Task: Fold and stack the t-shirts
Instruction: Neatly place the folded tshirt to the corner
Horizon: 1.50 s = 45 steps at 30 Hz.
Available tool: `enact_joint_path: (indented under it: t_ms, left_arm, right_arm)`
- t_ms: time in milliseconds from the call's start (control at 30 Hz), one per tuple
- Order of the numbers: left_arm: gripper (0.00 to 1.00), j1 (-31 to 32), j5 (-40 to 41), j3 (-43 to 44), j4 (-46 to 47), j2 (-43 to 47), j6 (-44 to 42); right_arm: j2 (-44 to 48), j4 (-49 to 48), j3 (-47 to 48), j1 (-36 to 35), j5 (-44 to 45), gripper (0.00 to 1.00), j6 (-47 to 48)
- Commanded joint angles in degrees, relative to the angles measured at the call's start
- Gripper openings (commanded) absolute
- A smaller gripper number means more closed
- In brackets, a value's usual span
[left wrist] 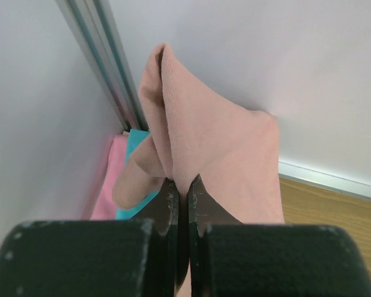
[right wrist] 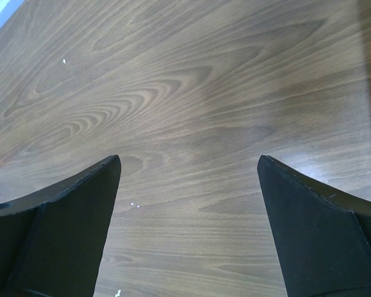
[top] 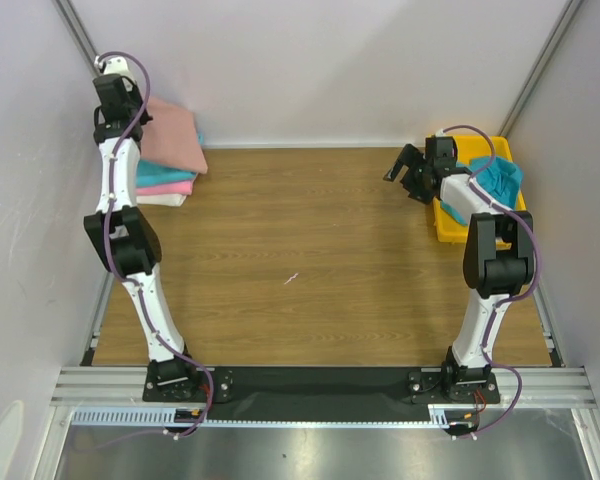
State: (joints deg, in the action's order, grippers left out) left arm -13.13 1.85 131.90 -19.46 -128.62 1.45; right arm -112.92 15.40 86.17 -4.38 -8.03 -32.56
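A dusty-pink t-shirt (top: 172,137) lies folded on top of a stack at the back left, over a teal shirt (top: 160,176), a bright pink shirt (top: 170,188) and a white shirt (top: 165,199). My left gripper (top: 132,122) is shut on a fold of the dusty-pink shirt (left wrist: 210,142), with the teal shirt (left wrist: 133,148) and the bright pink shirt (left wrist: 108,185) below. My right gripper (top: 408,172) is open and empty above bare wood (right wrist: 191,111). A teal shirt (top: 497,178) lies in the yellow tray (top: 445,228).
The wooden table (top: 310,260) spreads between the arms. White walls and metal frame posts (left wrist: 105,55) close in the back left corner by the stack. The yellow tray stands at the right edge.
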Motion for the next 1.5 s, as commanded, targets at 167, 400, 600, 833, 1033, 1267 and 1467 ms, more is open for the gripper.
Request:
enact_joint_path:
  t_ms: [167, 400, 600, 833, 1033, 1267, 1467]
  left_arm:
    - [0.0, -3.0, 2.2, 1.8, 1.6, -5.1, -3.0]
    - [0.34, -3.3, 9.0, 2.0, 1.4, -7.3, -3.6]
    - [0.92, -3.0, 13.2, 4.6, -2.1, -5.9, 1.3]
    - [1.0, -0.7, 17.6, 0.7, -7.5, 0.5, 10.6]
    - [1.0, 1.1, 7.7, -7.3, -4.1, 8.3, 20.3]
    - [1.0, 7.2, 6.5, -3.5, -1.3, 4.7, 19.8]
    - [1.0, 12.2, 14.4, 2.1, -2.0, -2.5, 15.3]
  right_arm:
    - [-1.2, 1.3, 4.3, -0.6, 0.3, 0.99, 0.4]
    - [-2.7, 3.2, 6.8, -1.2, 0.1, 0.99, 1.1]
    - [-3.4, 2.4, 7.5, -1.3, -1.5, 0.99, 0.7]
    - [-3.0, 1.3, 6.6, -1.5, -3.8, 0.99, 0.9]
    - [-3.5, -2.0, 6.4, -0.6, -8.5, 0.99, -1.1]
    - [-3.9, -3.0, 6.0, 1.4, -10.9, 0.99, -0.2]
    - [-3.7, -3.2, 5.8, 3.2, -12.0, 0.99, 0.1]
